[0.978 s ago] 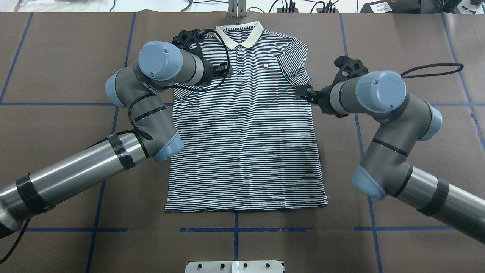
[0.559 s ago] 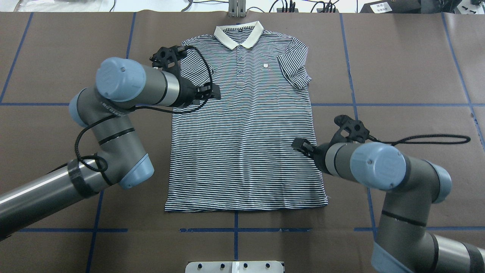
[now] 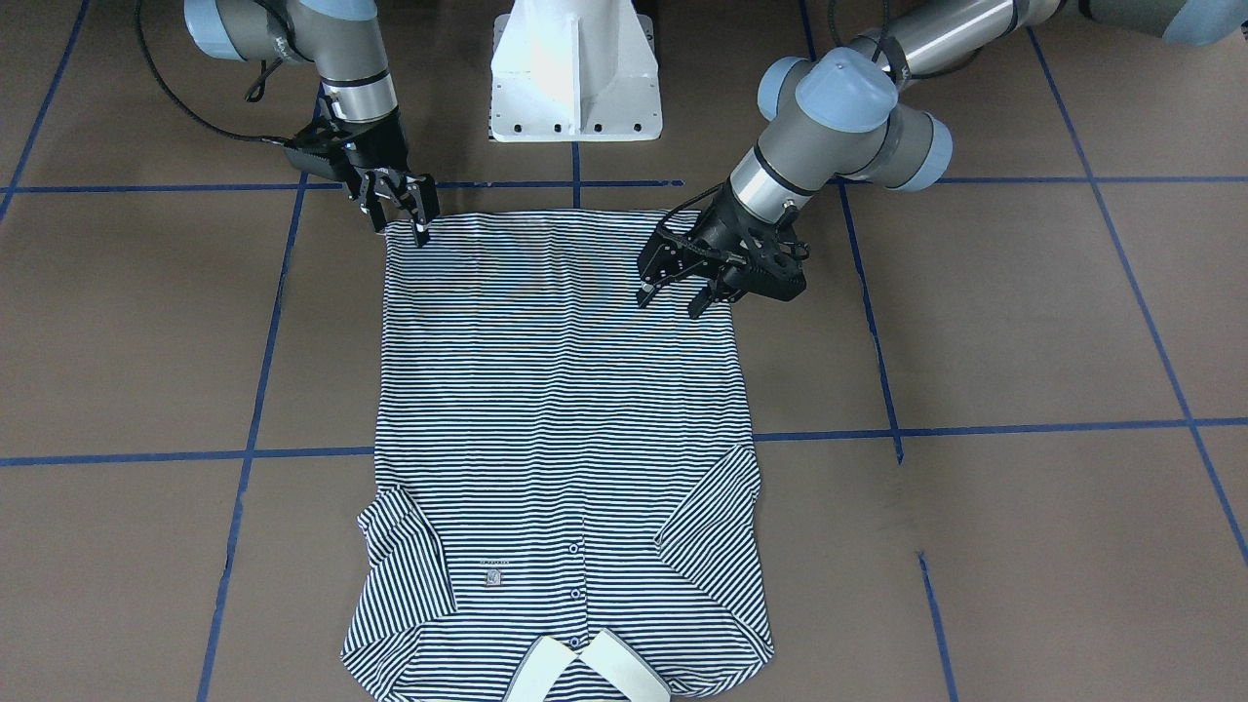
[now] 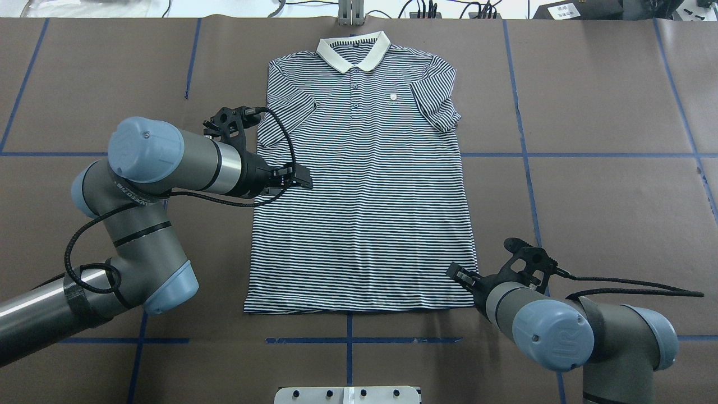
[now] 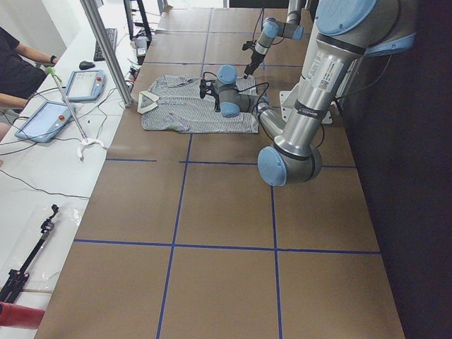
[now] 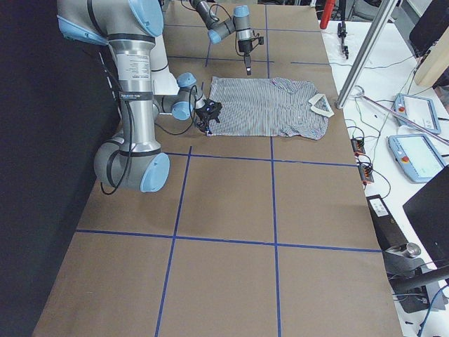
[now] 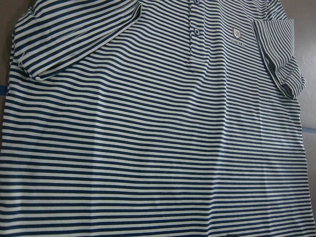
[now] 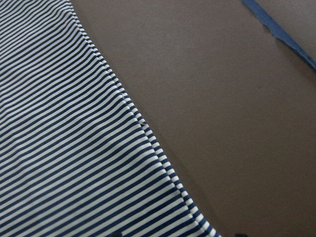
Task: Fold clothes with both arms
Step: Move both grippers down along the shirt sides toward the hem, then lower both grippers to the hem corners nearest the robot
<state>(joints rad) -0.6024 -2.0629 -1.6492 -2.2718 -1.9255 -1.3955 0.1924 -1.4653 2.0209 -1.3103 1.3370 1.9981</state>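
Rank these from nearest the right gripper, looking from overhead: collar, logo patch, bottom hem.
From the right gripper:
1. Bottom hem, its corner right beside the gripper.
2. Logo patch, up on the chest.
3. Collar, at the far end.

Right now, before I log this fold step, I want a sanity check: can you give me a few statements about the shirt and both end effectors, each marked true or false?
1. The shirt lies flat, its collar away from the robot. True.
2. The left end effector grips the collar. False: it is open above the shirt's body.
3. The right end effector is at a hem corner. True.
4. Both sleeves spread outward. False: the sleeves are folded inward.
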